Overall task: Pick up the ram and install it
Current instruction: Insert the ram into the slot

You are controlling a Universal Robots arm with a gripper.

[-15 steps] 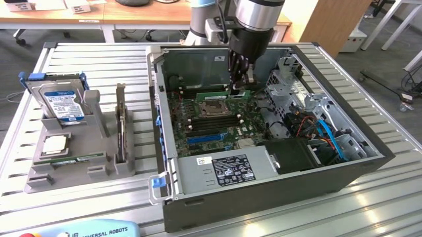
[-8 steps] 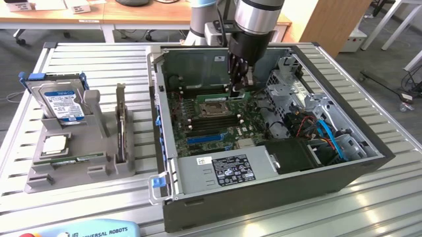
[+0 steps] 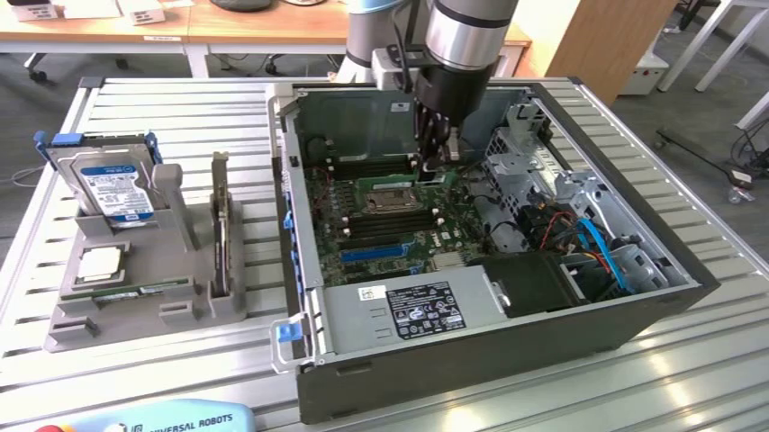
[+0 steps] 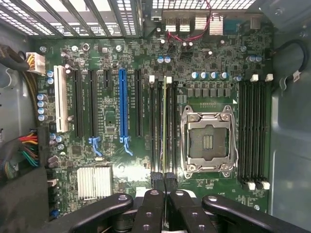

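Black linkage bars of the claw point(image 4: 164, 180) fill the near edge of the wrist view, and its two fingertips are pressed almost together, pinching the ram point(image 4: 164, 126) near its middle. The ram is held on edge in the air above the motherboard point(image 4: 112, 121), seen as a thin pale line between dark empty slots on both sides. Just beside that bank sits the open processor socket point(image 4: 209, 141) with its metal frame, and beyond the socket a second bank of memory slots point(image 4: 252, 131). On the other side of the ram lie a blue expansion slot point(image 4: 122, 107), black slots, a white slot point(image 4: 60, 99) and a finned silver heatsink point(image 4: 95, 182). In the exterior view the claw point(image 3: 430, 166) reaches straight down into the open computer case point(image 3: 481, 360), with the case's rear wall close behind it, a metal drive cage point(image 3: 541, 171) with blue cables point(image 3: 601, 247) toward the exterior view's right, and the power supply point(image 3: 409, 310) nearer the camera. Well apart, toward the exterior view's left on the slatted bench point(image 3: 180, 108), a grey tray point(image 3: 144, 328) holds an upright hard drive point(image 3: 114, 184), a square processor chip point(image 3: 99, 263) and a dark expansion card point(image 3: 220, 225).
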